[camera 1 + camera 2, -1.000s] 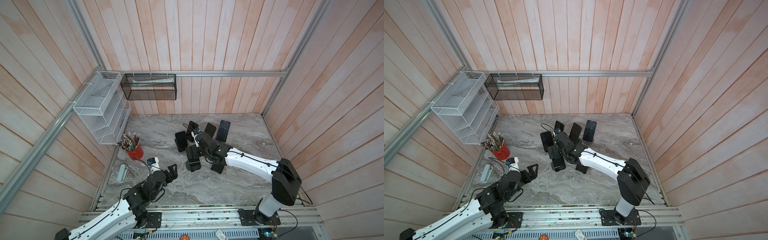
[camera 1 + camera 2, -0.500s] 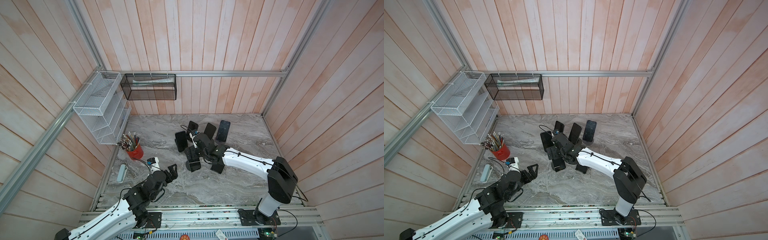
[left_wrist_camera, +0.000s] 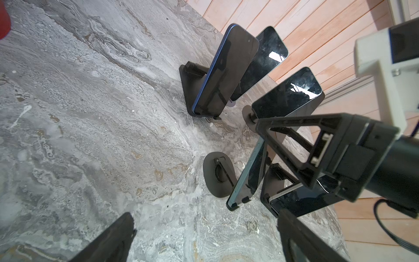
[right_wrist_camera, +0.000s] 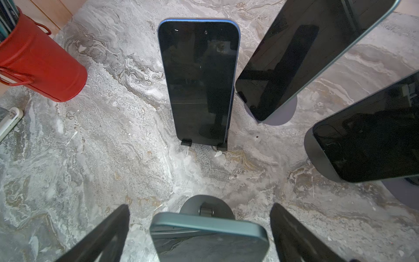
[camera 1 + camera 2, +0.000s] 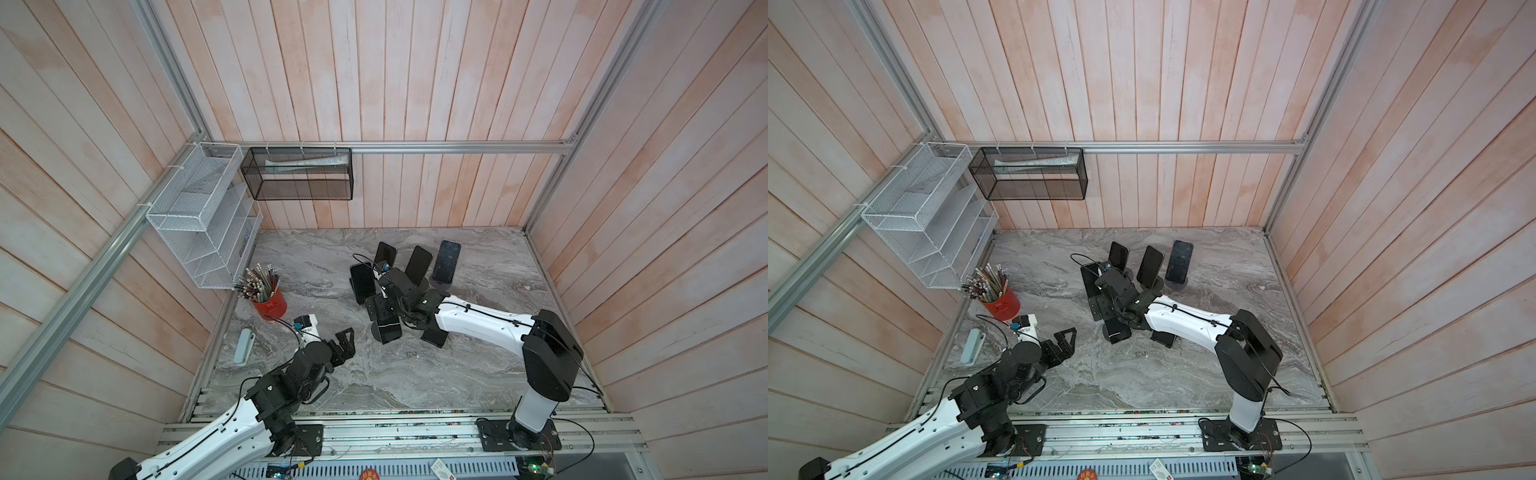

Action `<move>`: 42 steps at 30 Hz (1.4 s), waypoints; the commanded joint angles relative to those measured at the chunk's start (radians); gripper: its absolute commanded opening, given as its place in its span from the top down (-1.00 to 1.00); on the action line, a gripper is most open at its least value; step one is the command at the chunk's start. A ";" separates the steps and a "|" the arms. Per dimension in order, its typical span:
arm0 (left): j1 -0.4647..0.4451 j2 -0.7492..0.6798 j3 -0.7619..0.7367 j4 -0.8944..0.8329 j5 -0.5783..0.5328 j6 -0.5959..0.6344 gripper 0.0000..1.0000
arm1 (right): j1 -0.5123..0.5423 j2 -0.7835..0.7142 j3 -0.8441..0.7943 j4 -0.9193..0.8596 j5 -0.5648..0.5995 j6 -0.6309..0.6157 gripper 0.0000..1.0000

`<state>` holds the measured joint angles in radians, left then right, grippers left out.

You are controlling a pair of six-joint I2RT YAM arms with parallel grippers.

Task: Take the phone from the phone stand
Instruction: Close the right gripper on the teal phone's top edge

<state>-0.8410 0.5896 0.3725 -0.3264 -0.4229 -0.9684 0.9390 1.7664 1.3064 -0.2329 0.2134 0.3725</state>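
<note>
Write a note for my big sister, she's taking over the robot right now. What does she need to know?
Left gripper: open, empty, hovering over bare table near the front, away from the phones.
Right gripper: open, jaws either side of the top edge of the teal phone, not closed on it.
Things: the teal phone sits on its round-base stand. The blue phone and others nearby sit on stands too.
Done: the reach only.
Left: close on the phone, lift it out of the stand, set it down.
</note>
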 commanded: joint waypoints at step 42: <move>-0.001 -0.037 0.005 -0.062 -0.031 -0.005 -1.00 | 0.035 0.036 -0.018 0.040 0.132 0.054 -0.80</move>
<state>-0.8410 0.5533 0.3721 -0.3786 -0.4290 -0.9730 0.9680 1.7832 1.3006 -0.2008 0.3248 0.4332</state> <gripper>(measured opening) 0.999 0.900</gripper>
